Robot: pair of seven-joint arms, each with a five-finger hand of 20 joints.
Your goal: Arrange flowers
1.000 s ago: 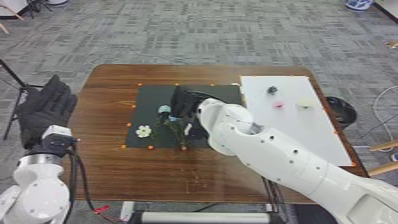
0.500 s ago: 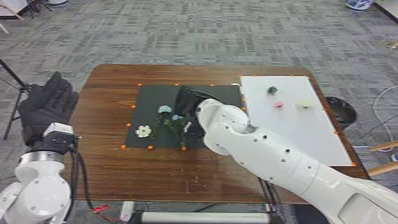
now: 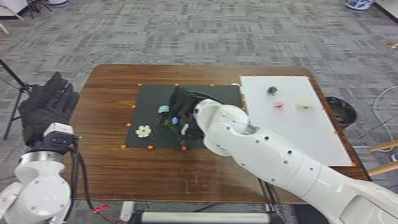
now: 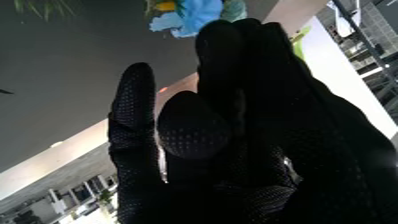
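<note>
Black glove fabric covers the right robot hand [image 3: 185, 104], which we see over the middle of the dark mat [image 3: 155, 95] on the brown desk [image 3: 107, 167]. Its fingers [image 4: 222, 55] are curled, so we call it partly open; we cannot tell whether it touches a stem. From its wrist, we find blue petals [image 4: 197, 14] near the fingertips, with a spot of yellow [image 4: 165, 6] beside them.

We see the blue flower [image 3: 163, 109] on the left half of the mat, just left of the right robot hand, and the white flower [image 3: 144, 131] near the mat's near left corner. Dark stems and leaves lie between the white flower and that hand, too tangled for us to separate.

Right of the mat, the white sheet [image 3: 311, 140] bears a pink flower [image 3: 278, 104], a pale yellow flower [image 3: 305, 105] farther right, and a small dark flower [image 3: 272, 90] beyond the pink one.

Well left of the mat, past the edge of the desk, we have the left robot hand [image 3: 49, 106], open, its fingers straight and pointing forward.
</note>
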